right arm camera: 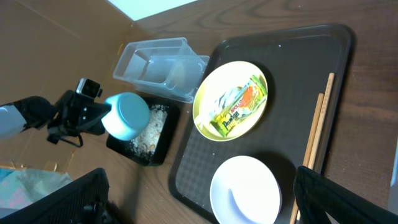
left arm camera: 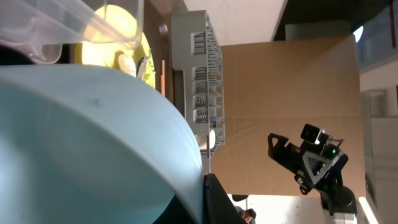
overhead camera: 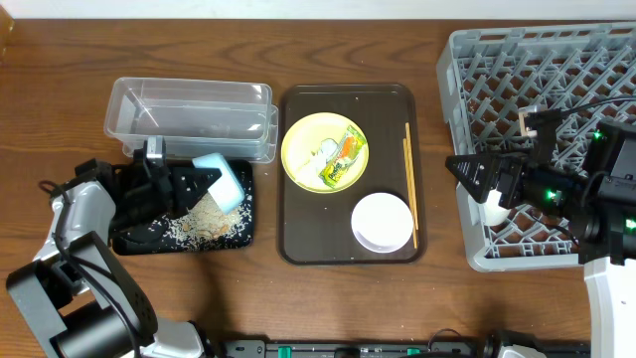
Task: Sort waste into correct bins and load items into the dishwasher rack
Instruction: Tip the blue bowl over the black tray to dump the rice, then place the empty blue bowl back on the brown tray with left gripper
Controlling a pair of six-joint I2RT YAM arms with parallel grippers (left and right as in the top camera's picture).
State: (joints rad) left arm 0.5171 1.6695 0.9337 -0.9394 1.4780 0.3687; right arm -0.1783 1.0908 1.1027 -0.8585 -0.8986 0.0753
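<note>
Overhead, the left gripper [overhead camera: 202, 176] is clenched on the rim of the blue bowl [overhead camera: 225, 182], which it holds tipped over the black tray [overhead camera: 134, 239]. Crumbs [overhead camera: 204, 221] lie in the tray's 5 o'clock half. The tub [overhead camera: 124, 109] stands just beside the tray at 12 o'clock. The bowl sits close to the tray's 3 o'clock edge, so late crumbs could bounce onto the table. A thin rim grip could also slip when the bowl is swung toward the rack [overhead camera: 556, 70], far off at 3 o'clock. The right gripper [overhead camera: 477, 181] hangs over the rack's 9 o'clock wall, with a small white thing, probably the cup [overhead camera: 493, 207], below the base of its fingers. The plate [overhead camera: 303, 139], with the wrapper [overhead camera: 343, 161] on it, the white bowl [overhead camera: 383, 221] and the chopsticks [overhead camera: 408, 184] wait on the brown tray [overhead camera: 298, 229].

From the left wrist, the blue bowl fills the lower left of the frame, with one dark finger [left arm camera: 217, 202] pressed against its edge at 5 o'clock.

From the right wrist, the fingers [right arm camera: 68, 202] sit at the lower corners, spread wide and released, with nothing between them. Should that arm head for the plate now, it could meet the left arm carrying the bowl across.
</note>
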